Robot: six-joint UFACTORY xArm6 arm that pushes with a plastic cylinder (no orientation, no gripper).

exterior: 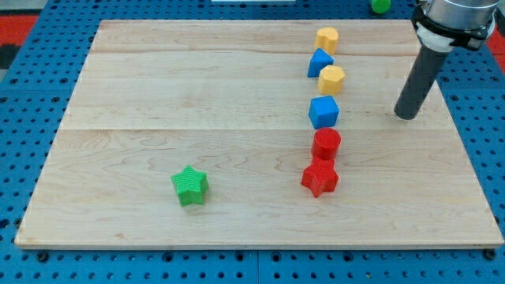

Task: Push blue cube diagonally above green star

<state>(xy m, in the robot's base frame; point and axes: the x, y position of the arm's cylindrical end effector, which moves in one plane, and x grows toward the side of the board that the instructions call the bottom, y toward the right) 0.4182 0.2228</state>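
Currently, my tip [405,115] is seen resting on the wooden board [158,102] near its edge at the view's right, at the lower end of a straight dark rod that leans up toward the view's top right. No claw is fitted, so nothing is held and no opening can be reported; the tip touches no block.

Nearest to the tip, off to the view's left and at about the same height in the view, the blue cube [323,112] is found, apart from the tip with bare wood between them. Just above that cube, toward the view's top, a yellow block [331,80] with a faceted, roughly hexagonal shape is placed, and beyond it a second blue block [319,62], wedge-like in outline, is set touching or almost touching it. Furthest up the column, a second yellow block [327,39] of rounded form is seen.

Below the blue cube, toward the view's bottom, a red cylinder-like block [326,144] is placed, and directly under it a red star [319,178], the two touching or nearly so.

Well apart from the tip, far to the view's left and lower, the green star [190,186] is seen alone on the board.
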